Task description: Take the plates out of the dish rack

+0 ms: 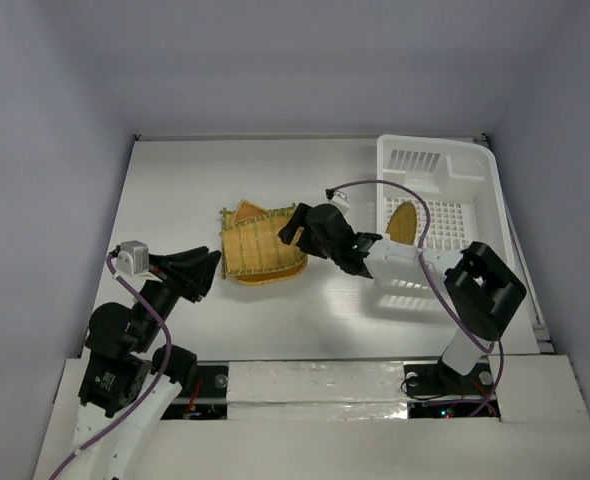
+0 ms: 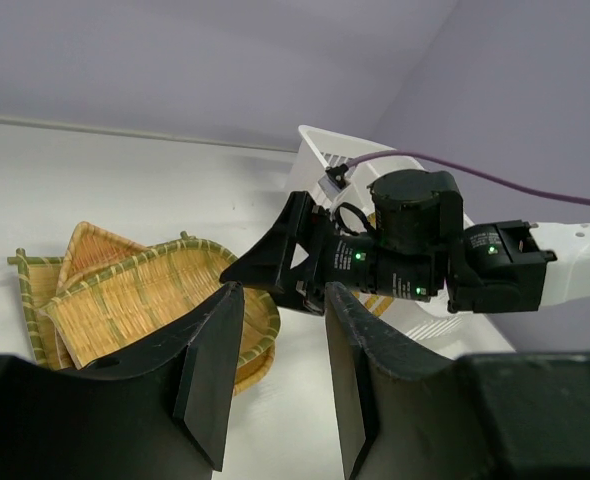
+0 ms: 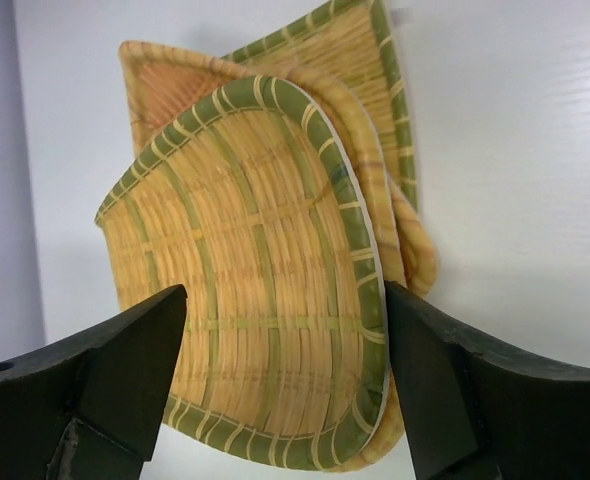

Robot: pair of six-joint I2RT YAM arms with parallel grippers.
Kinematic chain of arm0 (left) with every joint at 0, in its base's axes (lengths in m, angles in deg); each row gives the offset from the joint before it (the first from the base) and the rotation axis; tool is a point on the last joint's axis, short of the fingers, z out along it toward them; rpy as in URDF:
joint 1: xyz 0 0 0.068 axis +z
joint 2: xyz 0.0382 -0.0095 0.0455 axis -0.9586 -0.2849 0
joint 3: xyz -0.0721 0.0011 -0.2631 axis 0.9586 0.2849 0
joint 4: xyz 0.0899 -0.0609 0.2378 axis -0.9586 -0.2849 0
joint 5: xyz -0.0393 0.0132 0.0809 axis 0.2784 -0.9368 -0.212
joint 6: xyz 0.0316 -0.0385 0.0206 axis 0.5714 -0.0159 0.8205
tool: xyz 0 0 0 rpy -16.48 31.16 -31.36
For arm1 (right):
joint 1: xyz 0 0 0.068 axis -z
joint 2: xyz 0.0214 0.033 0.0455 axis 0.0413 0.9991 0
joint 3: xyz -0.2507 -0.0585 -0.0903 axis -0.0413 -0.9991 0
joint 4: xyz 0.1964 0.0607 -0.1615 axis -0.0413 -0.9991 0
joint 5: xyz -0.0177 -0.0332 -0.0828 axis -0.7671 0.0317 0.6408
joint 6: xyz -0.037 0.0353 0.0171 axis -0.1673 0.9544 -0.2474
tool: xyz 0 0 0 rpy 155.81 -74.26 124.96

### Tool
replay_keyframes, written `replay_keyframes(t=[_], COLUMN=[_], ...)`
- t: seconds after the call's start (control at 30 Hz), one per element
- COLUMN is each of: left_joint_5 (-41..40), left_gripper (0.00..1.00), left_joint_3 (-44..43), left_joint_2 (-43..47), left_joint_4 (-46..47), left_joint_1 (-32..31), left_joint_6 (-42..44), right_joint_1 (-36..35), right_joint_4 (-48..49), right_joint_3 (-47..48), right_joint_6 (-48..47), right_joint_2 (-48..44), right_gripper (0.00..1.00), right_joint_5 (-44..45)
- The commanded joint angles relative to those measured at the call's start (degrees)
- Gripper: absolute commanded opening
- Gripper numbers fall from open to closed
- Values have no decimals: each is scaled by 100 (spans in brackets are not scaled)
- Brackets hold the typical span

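Observation:
Several woven bamboo plates lie stacked on the white table left of centre. The top plate is green-rimmed. My right gripper hangs over the stack's right edge, and in the right wrist view the right gripper stands open, its jaws on either side of the top plate's right rim, the right jaw against it. The white dish rack sits at the right, with one oval plate standing inside. My left gripper is just left of the stack; the left gripper is open and empty.
The right arm's forearm crosses the rack's near left corner, and a purple cable loops over the rack. Grey walls close in the table on three sides. In the left wrist view the rack shows behind the right arm's wrist.

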Motion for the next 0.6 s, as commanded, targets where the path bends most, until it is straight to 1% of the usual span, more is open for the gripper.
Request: replay_keyframes(t=[0.0,0.13,0.17,0.27,0.37,0.43,0.5,0.57], left_joint_5=[1,19,10,10,10,19,27,27], left_gripper=[35,35,35,35,35,35,35,35], left_joint_3=[6,6,6,6,6,6,6,-3], left_joint_2=[-45,-45,-45,-45,-45,-45,-54,-54], left_joint_4=[197,206,197,197,206,206,215,206], left_joint_1=[-2,-2,-2,-2,-2,-2,-2,-2], left_joint_6=[-31,-23,-31,-31,-31,-23,-23,-23], right_joint_1=[-55,-55,-55,-55,-55,-55,-55,-55], right_joint_4=[-803,-1436,-1664,-1850,-2000,-2183,-2263,-2395], right_joint_3=[478,829,1004,1173,1217,1270,1244,1208], right_joint_6=[-452,-759,-838,-918,-988,-1041,-1120,-1243], right_joint_2=[-222,-257,-214,-196,-231,-379,-722,-1055], right_gripper=[84,85,87,88,89,86,59,19], right_joint_5=[663,848,953,1051,1182,1401,1639,1850])
